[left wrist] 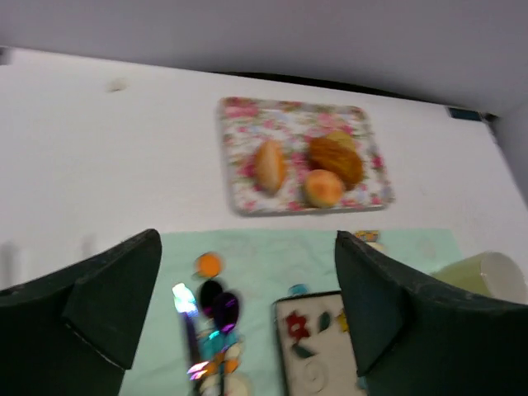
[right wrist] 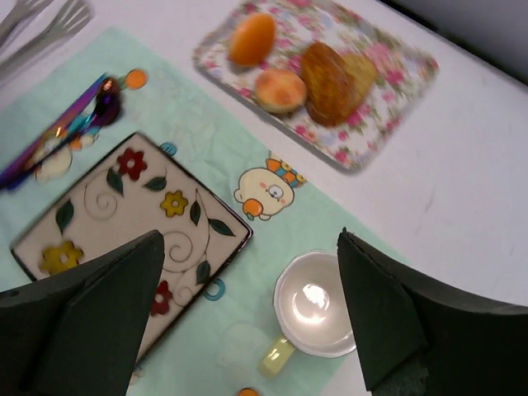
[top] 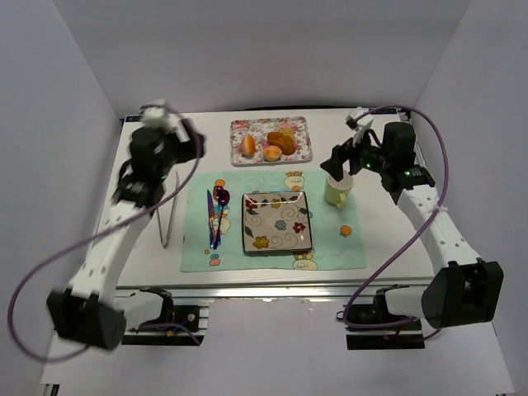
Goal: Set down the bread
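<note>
The left gripper (left wrist: 247, 318) hangs above the white table (top: 213, 122) at about 10 o'clock, its jaws spread wide with nothing between them. The right gripper (right wrist: 247, 318) hangs at about 2 o'clock, spread just as wide and also empty.

The bread lies on a rectangular tray with a pink floral print (top: 302, 130), at the table's 12 o'clock. There are four pieces. An oval golden roll (top: 247, 146) sits at the tray's 9 o'clock, apart from the others. A small round golden bun (top: 271, 153) sits at its 6 o'clock, close against a dark brown flaky pastry (top: 283, 140) at its 3 o'clock, with a yellowish-tan piece beside it.

At the tray's 6 o'clock lies a mint-green placemat printed with cartoon chicks (top: 330, 247). Any lettering on it is too small to read. At its centre rests a square ceramic plate painted with flowers, leaves and swirls (top: 276, 221).

An iridescent purple-blue spoon and knife (top: 216, 216) lie on the mat at the plate's 9 o'clock. Farther out in the same direction, off the mat, are metal tongs (top: 167, 219).

A pale yellow-green mug (top: 336, 191) stands upright at the plate's 2 o'clock, under the right gripper. In the right wrist view, the mug's handle points to 7 o'clock. The left wrist view is blurred.
</note>
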`<state>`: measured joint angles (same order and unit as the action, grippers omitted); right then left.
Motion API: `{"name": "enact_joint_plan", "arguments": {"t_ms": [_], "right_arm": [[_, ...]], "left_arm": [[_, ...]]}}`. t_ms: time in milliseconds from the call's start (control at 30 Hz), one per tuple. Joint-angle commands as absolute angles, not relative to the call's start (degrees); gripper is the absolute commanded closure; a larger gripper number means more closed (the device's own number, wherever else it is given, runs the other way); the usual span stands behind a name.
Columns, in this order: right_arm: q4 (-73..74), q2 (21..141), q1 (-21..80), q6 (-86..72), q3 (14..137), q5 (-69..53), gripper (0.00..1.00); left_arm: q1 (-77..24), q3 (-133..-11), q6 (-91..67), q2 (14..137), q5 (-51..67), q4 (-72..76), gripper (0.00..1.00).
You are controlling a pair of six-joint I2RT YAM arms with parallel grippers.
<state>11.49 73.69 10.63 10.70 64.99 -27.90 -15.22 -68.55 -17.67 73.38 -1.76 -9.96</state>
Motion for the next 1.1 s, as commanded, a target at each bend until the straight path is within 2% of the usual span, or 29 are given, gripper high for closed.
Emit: {"name": "enact_joint_plan", "arguments": {"t_ms": [0, 33, 67, 100, 133, 167, 233, 267, 300, 333, 367, 400, 500, 633, 733, 900, 1033, 1067], "right_arm": [[10.0, 69.0, 9.23, 29.71, 60.41, -50.08, 0.11], [11.06, 68.12, 9.4, 34.32, 58.81, -53.58, 0.12], [10.29, 67.51, 9.75, 36.63, 57.84, -57.27, 0.21], [10.63, 67.76, 9.84, 39.0, 57.48, -63.13, 0.28], [11.07, 68.2, 10.1, 39.89, 57.83, -65.89, 0.47], [12.81, 69.51, 10.8, 40.95, 58.44, -67.14, 0.54], [15.37, 71.62, 12.21, 41.48, 61.85, -65.23, 0.64], [17.47, 73.89, 13.17, 42.18, 63.27, -64.43, 0.63], [21.41, 74.96, 13.53, 43.23, 64.5, -63.73, 0.59], [23.19, 76.36, 13.88, 43.33, 66.25, -63.29, 0.42], [23.29, 76.81, 14.32, 43.24, 66.53, -62.67, 0.22], [22.16, 76.73, 14.41, 42.37, 66.27, -61.62, 0.12], [17.67, 75.15, 14.5, 38.86, 63.03, -59.24, 0.11], [16.35, 74.36, 14.5, 37.79, 60.82, -57.84, 0.11], [16.43, 75.23, 14.5, 37.71, 61.87, -57.22, 0.11], [16.96, 75.32, 14.5, 37.44, 61.79, -56.95, 0.11], [17.49, 74.71, 14.5, 37.79, 61.53, -56.16, 0.11], [17.75, 74.53, 14.5, 37.97, 61.44, -56.08, 0.1]], "left_arm": [[-7.31, -58.46, -15.91, 61.81, -7.81, -24.55, 0.09], [-5.38, -57.66, -14.86, 60.05, -7.39, -27.57, 0.21], [-1.53, -56.18, -12.5, 57.51, -7.12, -30.29, 0.35], [-0.1, -55.64, -11.7, 56.61, -7.47, -34.5, 0.76], [-0.09, -55.29, -10.82, 55.91, -10.6, -35.93, 0.94], [1.04, -54.5, -10.29, 55.2, -12.29, -36.82, 1.0], [2.63, -53.79, -8.89, 55.89, -12.83, -38.58, 1.0], [4.03, -53.53, -8.53, 56.86, -11.87, -38.93, 1.0], [4.83, -52.66, -8.09, 58.95, -10.73, -38.94, 1.0], [5.88, -51.52, -7.22, 61.15, -8.2, -38.5, 0.88], [6.06, -51.42, -5.73, 63.43, -7.04, -38.24, 0.21], [6.06, -51.5, -4.23, 65.37, -6.42, -37.8, 0.02], [6.06, -50.63, 3.65, 71.43, -5.02, -35.43, 0.02], [6.06, -48.26, 12.29, 79.96, 4.52, -29.99, 0.02], [6.06, -46.94, 12.31, 86.64, 7.03, -25.33, 0.07], [6.24, -45.62, 11.6, 90.44, 5.01, -19.52, 0.13], [8.79, -45.97, 10.11, 95.79, 9.14, -18.81, 0.63], [8.96, -46.4, 9.41, 96.41, 9.4, -18.9, 0.72]]}}
